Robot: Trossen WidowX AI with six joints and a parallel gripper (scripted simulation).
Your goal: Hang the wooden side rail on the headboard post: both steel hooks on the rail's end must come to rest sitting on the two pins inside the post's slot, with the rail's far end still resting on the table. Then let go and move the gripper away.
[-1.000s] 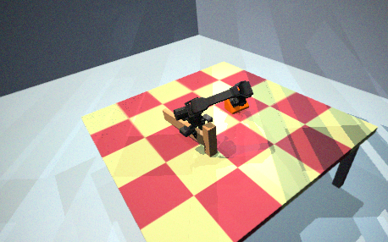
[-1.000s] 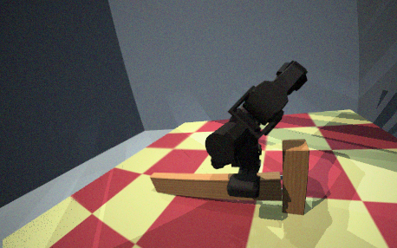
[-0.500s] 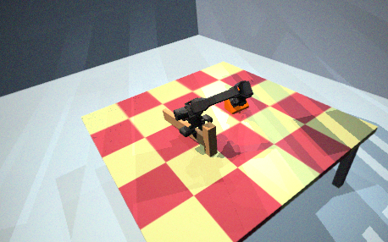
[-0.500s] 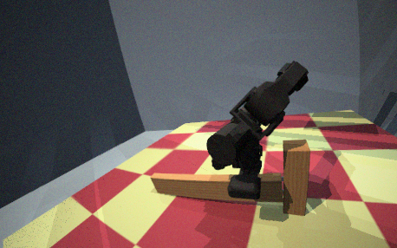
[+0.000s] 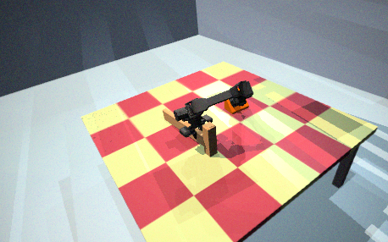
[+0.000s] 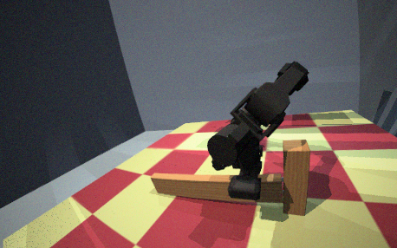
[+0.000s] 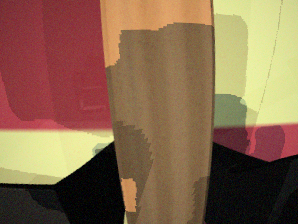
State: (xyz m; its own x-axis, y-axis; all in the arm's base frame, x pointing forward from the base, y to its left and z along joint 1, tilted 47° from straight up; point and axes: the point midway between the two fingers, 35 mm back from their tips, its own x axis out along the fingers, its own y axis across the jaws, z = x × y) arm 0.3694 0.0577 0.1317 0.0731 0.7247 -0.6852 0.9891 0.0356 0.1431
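Exterior view: the gripper (image 6: 244,187) squeezes the rail (image 6: 191,186) tight.
Rail: its end touches the post (image 6: 296,173), just past the jaws.
Tip: lower slowly so hooks sit on pins.

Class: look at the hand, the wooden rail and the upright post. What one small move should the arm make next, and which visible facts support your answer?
Probably a short downward ease of the rail's near end. The hand is shut on the wooden rail close to the post; the rail's end meets the post while its far end rests on the table. Hooks and pins are hidden, so seating cannot be confirmed before letting go.
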